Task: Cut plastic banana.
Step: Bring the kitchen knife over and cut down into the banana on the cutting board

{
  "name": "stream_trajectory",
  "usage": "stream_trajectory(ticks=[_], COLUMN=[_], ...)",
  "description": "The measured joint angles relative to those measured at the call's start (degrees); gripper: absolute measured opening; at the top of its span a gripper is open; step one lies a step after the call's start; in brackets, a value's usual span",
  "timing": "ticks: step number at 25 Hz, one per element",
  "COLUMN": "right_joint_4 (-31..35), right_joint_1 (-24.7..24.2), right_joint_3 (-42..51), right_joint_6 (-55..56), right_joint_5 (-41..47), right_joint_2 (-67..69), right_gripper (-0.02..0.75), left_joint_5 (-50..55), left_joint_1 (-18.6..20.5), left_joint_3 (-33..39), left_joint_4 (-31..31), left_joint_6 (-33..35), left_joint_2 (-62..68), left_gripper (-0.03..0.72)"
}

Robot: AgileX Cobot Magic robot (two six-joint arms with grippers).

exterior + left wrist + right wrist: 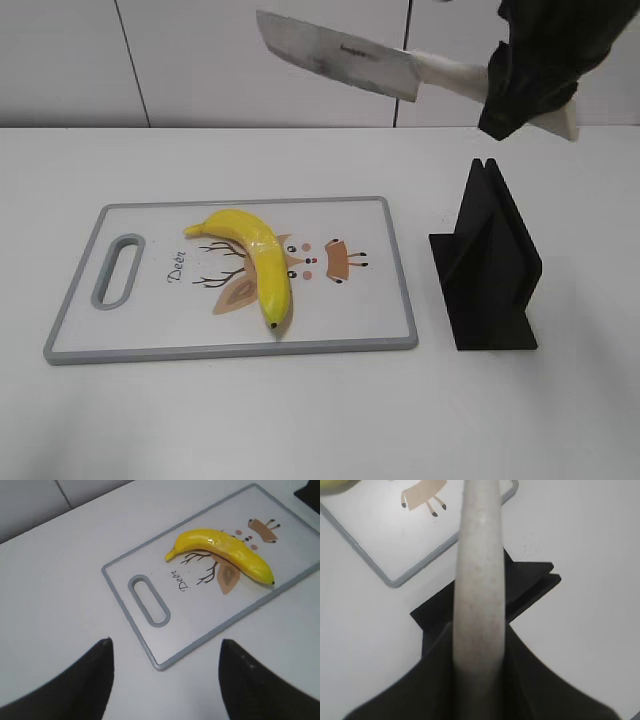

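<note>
The yellow plastic banana (pixel 256 258) lies on the grey-rimmed cutting board (pixel 400 290), stem to the far left, dark tip near the front edge. It also shows in the left wrist view (pixel 225 552). My right gripper (pixel 512 85) is shut on the pale handle (pixel 479 590) of a cleaver knife (pixel 335 55), held high above the table behind the board, blade pointing left. My left gripper (pixel 165 652) is open and empty, above the table just off the board's handle-slot corner; it is out of the exterior view.
A black knife stand (pixel 488 262) stands on the white table right of the board, directly below the held knife; it also shows in the right wrist view (pixel 530 580). The board (pixel 150 650) has a handle slot (pixel 118 270) at its left end.
</note>
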Motion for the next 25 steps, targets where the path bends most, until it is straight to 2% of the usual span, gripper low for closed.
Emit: stream_trajectory(ticks=[5, 10, 15, 21, 25], right_joint_4=[0.4, 2.1, 8.0, 12.0, 13.7], right_joint_1=[0.0, 0.0, 0.0, 0.0, 0.0], right_joint_3=[-3.9, -6.2, -8.1, -9.8, -10.0], right_joint_6=[-13.9, -26.5, -37.3, -42.4, -43.1], right_joint_5=[-0.4, -1.3, -1.9, -2.6, -2.7], right_joint_2=[5.0, 9.7, 13.4, 17.3, 18.2], right_gripper=[0.167, 0.167, 0.167, 0.167, 0.167], left_joint_5=[4.4, 7.9, 11.6, 12.7, 10.7], left_joint_1=[0.0, 0.0, -1.9, -6.4, -7.1], left_joint_3=[-11.3, -22.5, -31.5, -37.0, -37.1], left_joint_4=[-6.9, -13.8, -15.2, -12.0, -10.7], left_joint_6=[14.2, 24.2, 36.3, 38.8, 38.9], left_joint_2=[15.2, 29.4, 41.0, 51.6, 56.4], left_gripper=[0.622, 0.62, 0.605, 0.573, 0.516])
